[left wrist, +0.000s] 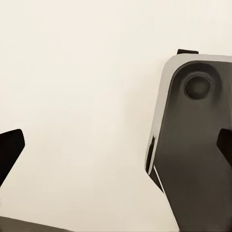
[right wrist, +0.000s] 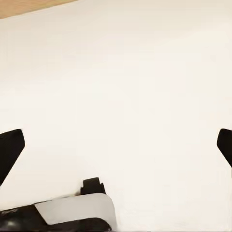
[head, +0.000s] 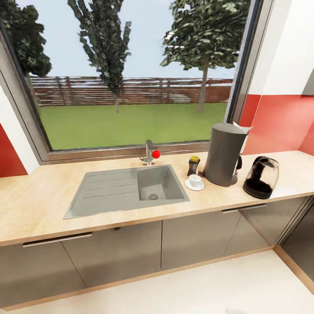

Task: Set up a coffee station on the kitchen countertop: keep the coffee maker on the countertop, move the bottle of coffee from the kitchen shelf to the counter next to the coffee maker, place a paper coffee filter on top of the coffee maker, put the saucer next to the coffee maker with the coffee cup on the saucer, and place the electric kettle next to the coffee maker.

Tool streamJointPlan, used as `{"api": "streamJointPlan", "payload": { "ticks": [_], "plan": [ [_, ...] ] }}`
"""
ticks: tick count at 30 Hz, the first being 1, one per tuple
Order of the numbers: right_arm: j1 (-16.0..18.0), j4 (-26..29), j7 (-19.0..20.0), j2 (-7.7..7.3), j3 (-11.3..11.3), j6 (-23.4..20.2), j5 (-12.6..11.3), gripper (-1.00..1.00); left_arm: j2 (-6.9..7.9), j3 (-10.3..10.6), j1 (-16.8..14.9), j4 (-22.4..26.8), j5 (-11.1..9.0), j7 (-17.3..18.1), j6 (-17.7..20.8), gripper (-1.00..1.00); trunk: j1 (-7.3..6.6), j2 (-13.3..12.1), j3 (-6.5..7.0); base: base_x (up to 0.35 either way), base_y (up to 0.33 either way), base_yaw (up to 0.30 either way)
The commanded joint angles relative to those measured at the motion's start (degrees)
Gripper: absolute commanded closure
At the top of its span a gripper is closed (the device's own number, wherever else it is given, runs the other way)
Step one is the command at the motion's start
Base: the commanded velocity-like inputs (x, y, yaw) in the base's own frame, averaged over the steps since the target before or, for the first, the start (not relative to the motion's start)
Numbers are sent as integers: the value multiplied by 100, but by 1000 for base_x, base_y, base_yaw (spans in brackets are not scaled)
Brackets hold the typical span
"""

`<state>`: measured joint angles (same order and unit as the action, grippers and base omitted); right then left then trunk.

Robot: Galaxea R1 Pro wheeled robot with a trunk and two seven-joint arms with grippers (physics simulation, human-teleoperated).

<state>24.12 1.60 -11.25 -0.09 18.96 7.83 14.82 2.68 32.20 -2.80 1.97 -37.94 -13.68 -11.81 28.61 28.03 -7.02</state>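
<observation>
On the countertop [head: 39, 205], right of the sink [head: 126, 189]: coffee station cluster, all items grouped.

Coffee maker [head: 223, 153] is a tall dark-grey tapered body, with a pale paper filter [head: 242, 128] peeking over its top rim. Just to its left sits a small white coffee cup [head: 195, 179] on a white round saucer [head: 194, 185], with the dark coffee bottle [head: 193, 165], yellow-capped, right behind them. To the maker's right is a glossy black rounded electric kettle [head: 261, 177], near but apart. Counter is light wood grain; sink is matte grey with ribbed drainer, and a tap [head: 149, 153] with a red knob stands behind it. Big window [head: 131, 74] above, red wall panels to either side. Wrist views add pale floor plus the robot's grey base: left gripper [left wrist: 116, 145] fingers spread wide, nothing between; right gripper [right wrist: 116, 145] likewise released, empty.
</observation>
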Motion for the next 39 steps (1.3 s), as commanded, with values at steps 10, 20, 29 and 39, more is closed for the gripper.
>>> {"api": "streamJointPlan", "payload": {
  "ticks": [10, 20, 29, 39],
  "plan": [
    [-80, -12, 43, -5, 46, -497, 65, -100, 27, -11, -2, -17, -97, -47, -27, -100, 2, 10, -11, 0, 0, 0],
    [-323, -19, 49, 15, 46, -503, 68, -100, 17, -12, 6, -38, -103, -32, -66, -100, 2, 10, -11, 0, 0, 0],
    [-390, 7, 24, 22, 55, -439, 24, -100, 13, -12, 17, -47, -91, 25, -48, -100, 2, 10, -11, 0, 0, 0],
    [-391, 4, 26, 17, 55, -437, 29, -100, -4, -12, 16, -37, -100, 33, -63, -100, 2, 10, -11, 0, 0, 0]
  ]
}}
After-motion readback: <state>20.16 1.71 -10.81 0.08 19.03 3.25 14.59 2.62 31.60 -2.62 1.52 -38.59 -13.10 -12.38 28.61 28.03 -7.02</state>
